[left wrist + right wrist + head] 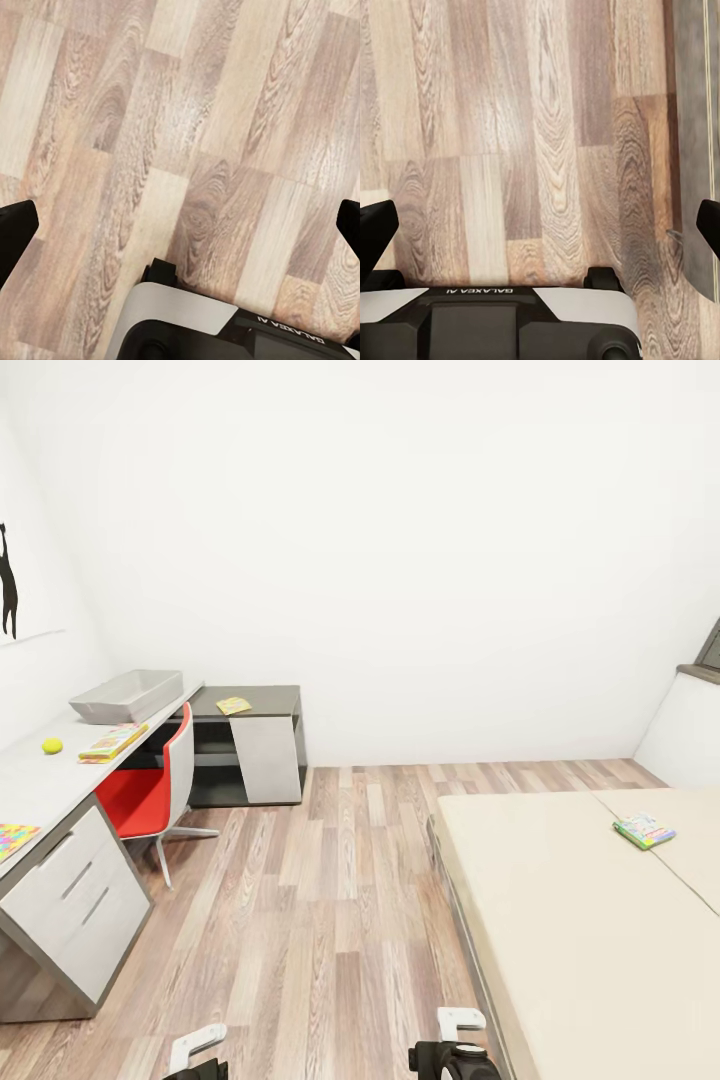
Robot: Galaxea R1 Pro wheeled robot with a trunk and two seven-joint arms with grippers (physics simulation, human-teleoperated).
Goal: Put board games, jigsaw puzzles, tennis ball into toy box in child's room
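The toy box, a shallow grey bin, stands at the far end of the long light grey table. On the table lie the tennis ball, a yellow board game and, at the picture's left edge, a multicoloured jigsaw puzzle. Another thin yellowish patchwork square rests on the lower dark desk. A green-edged board game lies on the beige bed. My left gripper and right gripper hang open over the plank floor, holding nothing.
A red and white chair is tucked at the table. The dark grey desk stands in the far corner. Plank floor runs between the table and the bed. The bed's grey frame is close to my right gripper.
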